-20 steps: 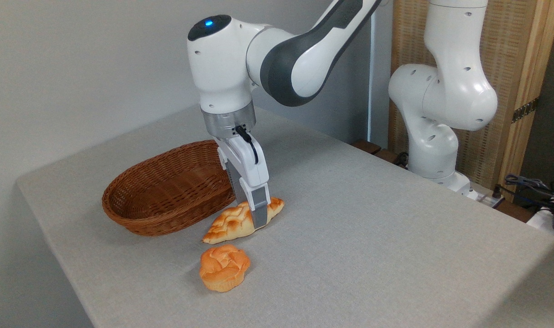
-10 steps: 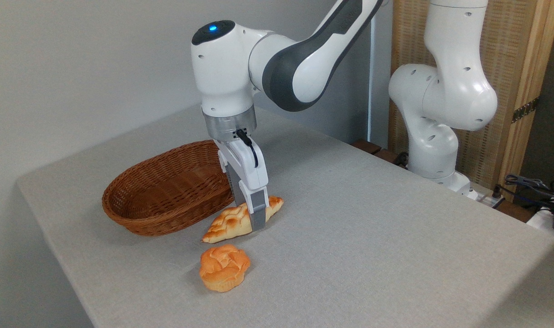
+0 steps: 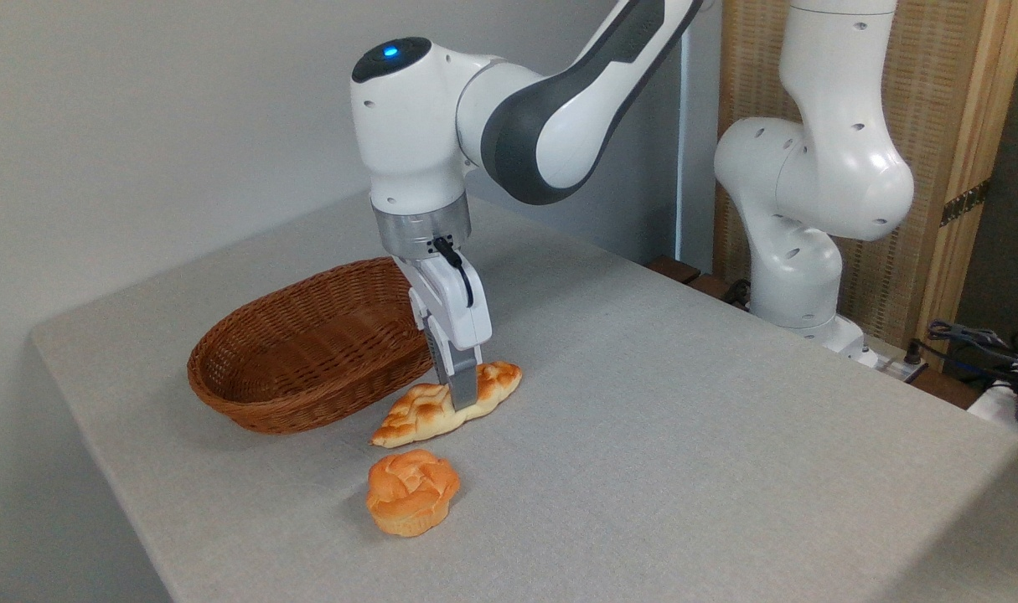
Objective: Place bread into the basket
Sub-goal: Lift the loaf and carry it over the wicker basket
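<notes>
Gripper [image 3: 465,400] first: we see it pointing straight down with its near grey finger pressed against the middle of the bread [image 3: 443,405], so it looks closed around the loaf, though the far finger is hidden from us behind it. From the left, we find the basket [image 3: 307,352] toward the table's [image 3: 684,435] left edge, lying on the grey cloth with nothing inside it. Just right of its near rim lies the bread, one pointed end aimed at the front edge and the other at the table's middle; we judge it close beside the wicker, but cannot tell whether they touch. Slightly nearer the front edge, apart from the loaf, sits a round orange bun [image 3: 412,492]. Further right we see bare cloth, then the white arm's base [image 3: 798,276] past the right edge
</notes>
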Tool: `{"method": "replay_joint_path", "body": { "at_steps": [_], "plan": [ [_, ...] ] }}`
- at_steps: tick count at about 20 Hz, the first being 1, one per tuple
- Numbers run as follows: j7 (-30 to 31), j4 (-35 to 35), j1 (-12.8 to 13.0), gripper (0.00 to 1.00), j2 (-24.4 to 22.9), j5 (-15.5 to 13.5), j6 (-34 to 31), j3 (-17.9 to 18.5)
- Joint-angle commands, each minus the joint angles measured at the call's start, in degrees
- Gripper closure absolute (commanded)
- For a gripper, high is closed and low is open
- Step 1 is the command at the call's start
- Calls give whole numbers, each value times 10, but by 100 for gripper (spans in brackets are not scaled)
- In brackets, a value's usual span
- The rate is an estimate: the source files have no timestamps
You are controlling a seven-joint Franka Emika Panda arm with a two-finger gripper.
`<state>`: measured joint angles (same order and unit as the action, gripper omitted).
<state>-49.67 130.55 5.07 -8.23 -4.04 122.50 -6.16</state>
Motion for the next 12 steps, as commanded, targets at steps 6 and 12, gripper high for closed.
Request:
{"method": "replay_joint_path", "body": {
  "at_steps": [6, 12],
  "plan": [
    [-72, -114, 1, 76, -19, -3, -148, 44],
    [-13, -190, 5, 71, -3, -71, -170, 32]
  ]
}}
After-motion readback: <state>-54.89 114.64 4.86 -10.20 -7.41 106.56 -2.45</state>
